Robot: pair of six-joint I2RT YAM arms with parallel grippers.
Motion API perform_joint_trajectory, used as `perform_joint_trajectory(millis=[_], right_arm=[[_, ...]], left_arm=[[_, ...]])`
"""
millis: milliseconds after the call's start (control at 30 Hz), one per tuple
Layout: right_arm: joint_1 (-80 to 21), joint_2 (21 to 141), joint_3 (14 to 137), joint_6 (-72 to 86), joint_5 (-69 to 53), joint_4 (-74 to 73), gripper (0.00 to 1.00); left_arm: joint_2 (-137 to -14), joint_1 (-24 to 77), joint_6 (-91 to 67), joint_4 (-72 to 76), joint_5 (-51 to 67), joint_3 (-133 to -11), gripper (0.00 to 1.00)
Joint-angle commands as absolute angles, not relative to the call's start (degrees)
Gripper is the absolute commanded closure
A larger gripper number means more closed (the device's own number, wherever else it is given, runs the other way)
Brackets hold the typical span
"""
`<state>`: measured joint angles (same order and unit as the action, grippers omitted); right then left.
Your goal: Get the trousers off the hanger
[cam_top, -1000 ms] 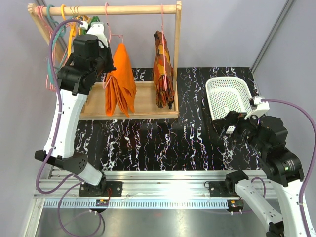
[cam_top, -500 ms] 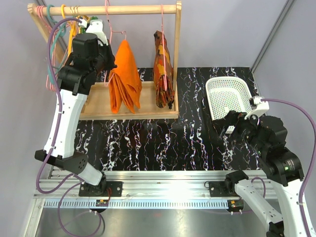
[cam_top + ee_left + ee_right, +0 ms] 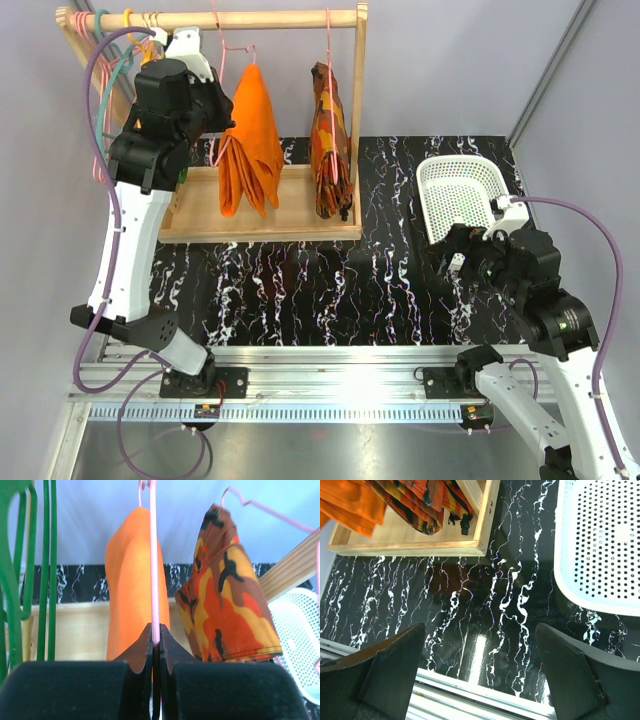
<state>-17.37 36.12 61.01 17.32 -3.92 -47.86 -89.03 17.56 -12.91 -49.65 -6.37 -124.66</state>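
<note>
Left gripper (image 3: 155, 636) pinches the thin hanger (image 3: 153, 555) wire; limp, light trousers (image 3: 127, 590) (right gripper (image 3: 477, 630) gaping, empty) should suit a mid-fold pinch.

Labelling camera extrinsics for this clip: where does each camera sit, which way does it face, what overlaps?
Top external: above and behind the bases, looking down on black marbled table, wooden rack, white perforated basket; left arm and right arm show.
Left wrist: at the rack, facing along shut left gripper clamping thin pale pink wire hanger, plain orange trousers behind; fingers show.
Right wrist: above the table, looking down; open right gripper shows.
Shared: both wrists catch camouflage-patterned garment and basket.
</note>
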Motion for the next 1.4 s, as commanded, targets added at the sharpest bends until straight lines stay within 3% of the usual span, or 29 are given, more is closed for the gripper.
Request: perform_joint_trajectory(millis=[0, 367, 867, 1067, 1367], right_arm=[[-17.8, 36.8, 61.3, 16.3, -3.1, -45.3, 0.01], [-18.2, 38.2, 61.4, 15.0, -2.2, -44.2, 0.01], [-19.1, 40.9, 65.8, 11.5, -11.9, -45.2, 0.00], [-20.6, 40.3, 66.2, 9.5, -14.8, -46.4, 0.01], [-21.9, 37.1, 67.0, 7.0, -14.2, -48.4, 0.01]], left_arm=[[-87.4, 17.1, -13.3, -33.5, -5.2, -132.3, 1.00], [-84.2, 17.1, -19.9, -33.4, -0.4, -131.8, 1.00], [-61.5, 18.7, -24.3, -25.0, 9.2, -102.8, 1.00], [-55.7, 20.7, -25.4, -26.6, 12.6, -97.1, 1.00], [-47.1, 20.9, -21.5, -35.4, 23.9, -98.0, 1.00]])
